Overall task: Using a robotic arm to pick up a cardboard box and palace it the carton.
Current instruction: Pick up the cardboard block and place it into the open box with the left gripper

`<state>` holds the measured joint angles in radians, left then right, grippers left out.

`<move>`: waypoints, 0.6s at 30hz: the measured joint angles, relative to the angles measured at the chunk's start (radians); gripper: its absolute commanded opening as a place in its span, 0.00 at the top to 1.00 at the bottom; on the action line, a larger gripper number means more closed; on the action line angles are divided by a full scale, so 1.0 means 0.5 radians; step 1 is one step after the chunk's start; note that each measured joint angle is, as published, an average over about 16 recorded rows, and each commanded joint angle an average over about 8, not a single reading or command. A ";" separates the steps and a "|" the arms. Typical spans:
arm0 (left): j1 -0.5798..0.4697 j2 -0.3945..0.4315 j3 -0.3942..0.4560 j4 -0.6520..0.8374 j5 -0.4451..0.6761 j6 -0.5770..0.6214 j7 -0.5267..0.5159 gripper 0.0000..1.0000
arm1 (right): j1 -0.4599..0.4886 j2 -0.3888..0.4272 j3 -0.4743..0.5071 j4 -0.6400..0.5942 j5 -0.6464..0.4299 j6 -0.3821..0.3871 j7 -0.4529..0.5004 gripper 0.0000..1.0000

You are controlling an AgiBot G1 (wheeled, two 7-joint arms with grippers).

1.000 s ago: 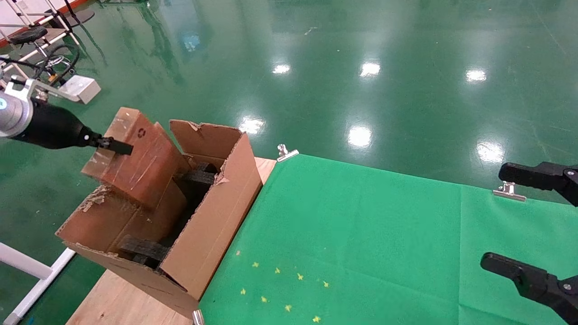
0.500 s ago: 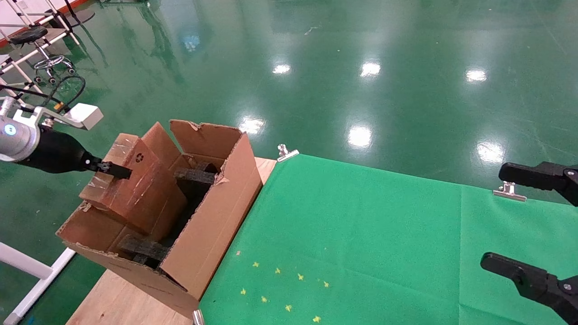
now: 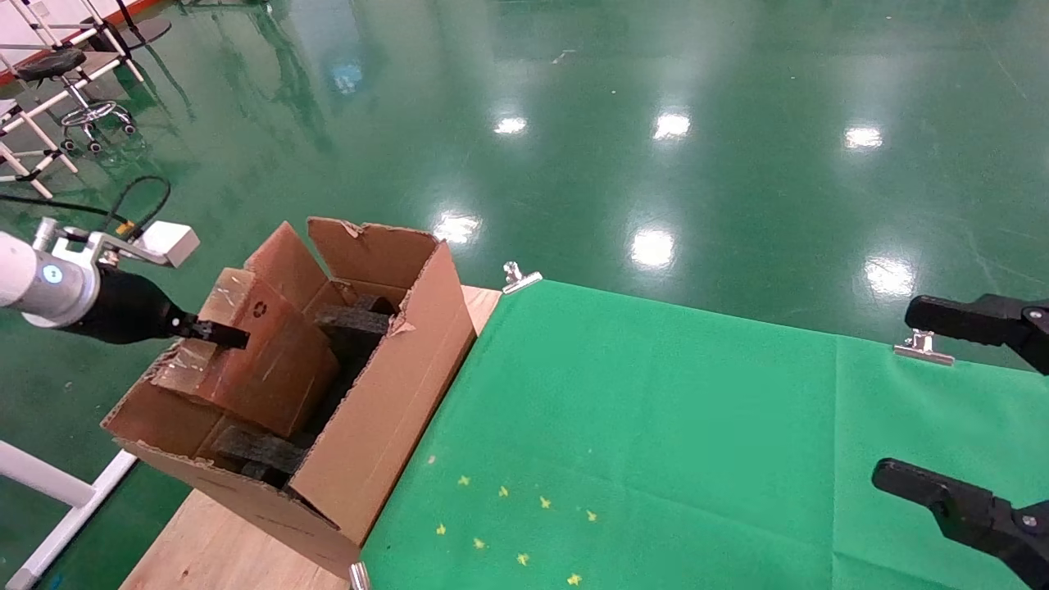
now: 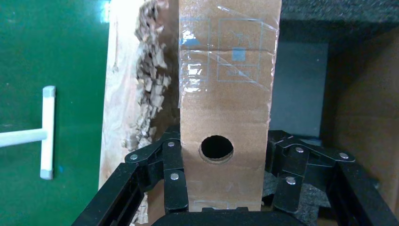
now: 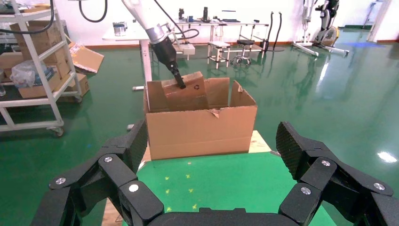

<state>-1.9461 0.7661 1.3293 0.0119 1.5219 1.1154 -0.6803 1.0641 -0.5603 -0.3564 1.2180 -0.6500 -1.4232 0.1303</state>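
Cardboard box [image 3: 258, 356] sits tilted and partly down inside the carton [image 3: 393, 385], its upper end with the recycling mark standing above the carton's left wall. You have it pinched in your left tool [image 3: 215, 333], which reaches in from the left edge of the head view on the robotic arm [image 3: 37, 283], white with a blue light ring and a silver camera mount above the wrist. From the left wrist view you can see the left tool's black links [image 4: 171, 176] pressed against both broad sides of the box [image 4: 226, 94], one on each side; the face toward the camera has a round hole and glossy clear tape over it. Beside the box on that view runs the torn, ragged edge of a carton flap [image 4: 148, 89], and dark foam [image 4: 301, 9] lies beyond the box's far end.

The carton stands on the left end of the counter [image 3: 221, 545], on bare wood just left of the green cloth [image 3: 656, 442]. Dark foam pieces [image 3: 356, 319] show inside it on the far side of the box and below its near end.

Your right tool [image 3: 967, 410] hangs at the right edge over the green cloth, well apart from the carton, its two fingers spread wide and holding nothing. In the right wrist view the same spread fingers [image 5: 117, 179] frame the carton [image 5: 202, 129] in the distance.
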 measured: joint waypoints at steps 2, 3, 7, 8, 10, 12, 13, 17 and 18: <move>0.028 0.000 -0.006 -0.002 -0.008 -0.018 -0.002 1.00 | 0.000 0.000 0.000 0.000 0.000 0.000 0.000 0.00; 0.041 0.001 -0.008 -0.003 -0.012 -0.026 -0.003 1.00 | 0.000 0.000 0.000 0.000 0.000 0.000 0.000 0.00; 0.095 0.004 -0.019 -0.007 -0.027 -0.062 -0.007 1.00 | 0.000 0.000 0.000 0.000 0.000 0.000 0.000 0.00; 0.109 0.006 -0.022 -0.008 -0.031 -0.071 -0.008 1.00 | 0.000 0.000 0.000 0.000 0.000 0.000 0.000 0.00; 0.136 0.009 -0.027 -0.009 -0.039 -0.090 -0.009 1.00 | 0.000 0.000 0.000 0.000 0.000 0.000 0.000 0.00; 0.164 0.012 -0.033 -0.010 -0.047 -0.109 -0.011 1.00 | 0.000 0.000 0.000 0.000 0.000 0.000 0.000 0.00; 0.178 0.015 -0.036 -0.011 -0.051 -0.118 -0.012 1.00 | 0.000 0.000 0.000 0.000 0.000 0.000 0.000 0.00; 0.236 0.024 -0.049 -0.012 -0.070 -0.153 -0.017 1.00 | 0.000 0.000 0.000 0.000 0.000 0.000 0.000 0.00; 0.251 0.027 -0.053 -0.012 -0.074 -0.161 -0.019 1.00 | 0.000 0.000 0.000 0.000 0.000 0.000 0.000 0.00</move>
<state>-1.8209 0.7796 1.3030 0.0057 1.4847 1.0349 -0.6898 1.0641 -0.5603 -0.3564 1.2180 -0.6500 -1.4232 0.1303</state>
